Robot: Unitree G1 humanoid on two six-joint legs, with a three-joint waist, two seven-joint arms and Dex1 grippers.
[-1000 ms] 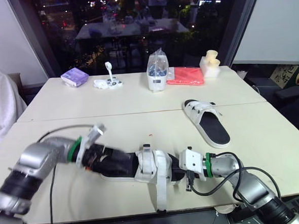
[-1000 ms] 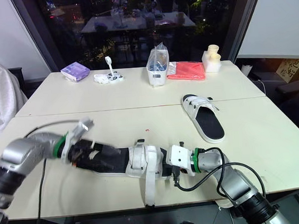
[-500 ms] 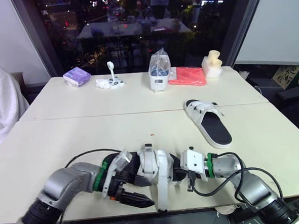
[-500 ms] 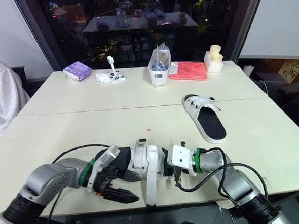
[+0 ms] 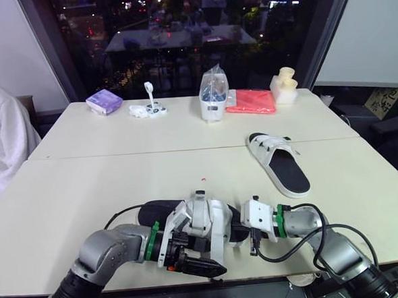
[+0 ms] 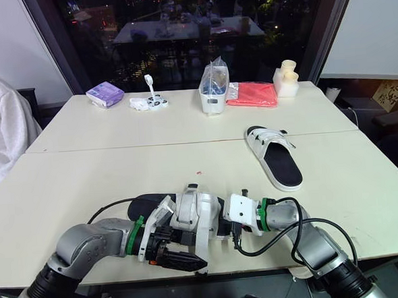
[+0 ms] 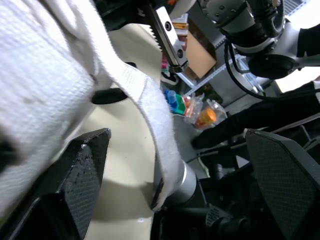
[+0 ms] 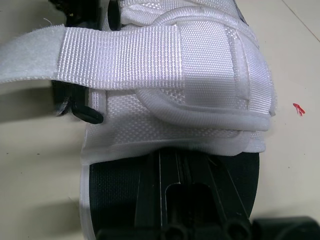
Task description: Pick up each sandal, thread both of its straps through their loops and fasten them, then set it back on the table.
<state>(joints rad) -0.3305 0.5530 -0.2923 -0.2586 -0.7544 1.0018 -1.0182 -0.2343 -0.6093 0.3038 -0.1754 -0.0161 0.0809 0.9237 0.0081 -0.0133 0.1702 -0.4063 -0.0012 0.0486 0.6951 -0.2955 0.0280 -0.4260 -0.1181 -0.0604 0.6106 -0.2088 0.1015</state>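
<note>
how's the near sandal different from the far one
The near sandal lies crosswise at the table's front edge between the left gripper and right gripper; the far sandal lies alone to the right, untouched. The near sandal has a long strap hanging loose; the far sandal's straps lie across its upper. Both have white straps and black soles.

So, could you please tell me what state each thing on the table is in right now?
Near sandal: flat on the table, not fastened.
Its strap: loose, end free.
Left gripper: open around the strap.
Far sandal: flat on the table, untouched; straps too small to judge.
Red cloth: folded flat.
Bag: upright.
</note>
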